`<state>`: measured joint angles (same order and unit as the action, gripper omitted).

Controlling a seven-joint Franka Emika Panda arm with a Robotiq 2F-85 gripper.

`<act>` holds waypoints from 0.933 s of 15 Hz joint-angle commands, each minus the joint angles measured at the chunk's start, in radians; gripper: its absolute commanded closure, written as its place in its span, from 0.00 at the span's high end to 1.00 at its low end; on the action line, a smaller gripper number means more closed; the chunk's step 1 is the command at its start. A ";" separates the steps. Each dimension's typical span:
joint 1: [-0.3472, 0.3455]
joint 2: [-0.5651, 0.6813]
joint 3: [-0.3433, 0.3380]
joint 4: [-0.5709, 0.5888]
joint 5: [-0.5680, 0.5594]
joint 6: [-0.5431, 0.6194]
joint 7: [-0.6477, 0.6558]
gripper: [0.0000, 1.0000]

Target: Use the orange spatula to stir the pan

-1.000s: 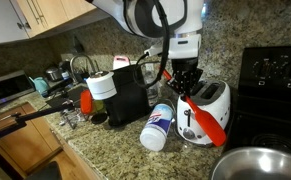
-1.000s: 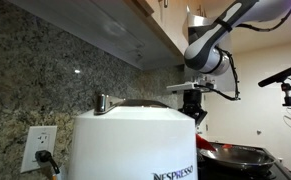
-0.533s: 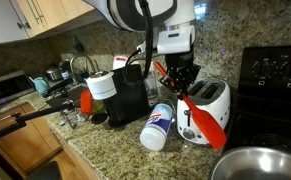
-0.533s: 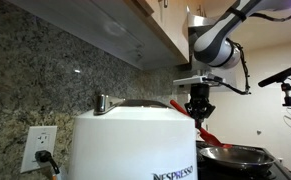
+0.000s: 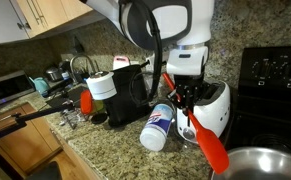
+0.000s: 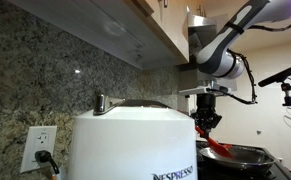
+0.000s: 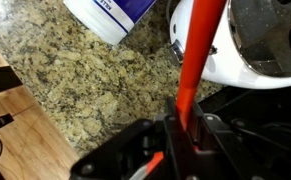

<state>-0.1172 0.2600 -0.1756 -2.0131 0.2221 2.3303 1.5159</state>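
With our tool [image 5: 186, 98] clenched on the orange spatula [image 5: 210, 146], we risk its angled blade knocking the pan [image 5: 268, 158] aside.

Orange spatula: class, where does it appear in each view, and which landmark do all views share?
In an exterior view: the orange spatula slants down at centre right, in front of the white toaster.
In an exterior view: lower right, blade near the pan.
Wrist view: handle runs up right of centre.
Shared landmark: the gripper holding it.
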 commanded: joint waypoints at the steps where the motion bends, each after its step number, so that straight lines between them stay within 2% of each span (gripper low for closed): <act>1: -0.035 0.041 0.000 0.031 0.066 0.014 -0.037 0.04; 5: -0.075 0.088 0.008 0.063 0.155 0.000 -0.087 0.04; 6: -0.050 0.066 -0.008 0.030 0.108 0.002 -0.055 0.15; 12: -0.063 0.091 -0.007 0.051 0.131 0.002 -0.076 0.15; 13: -0.059 0.094 -0.010 0.057 0.123 0.000 -0.064 0.04; 14: -0.057 0.100 -0.014 0.061 0.116 0.000 -0.058 0.04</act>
<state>-0.1860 0.3517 -0.1753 -1.9622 0.3498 2.3352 1.4420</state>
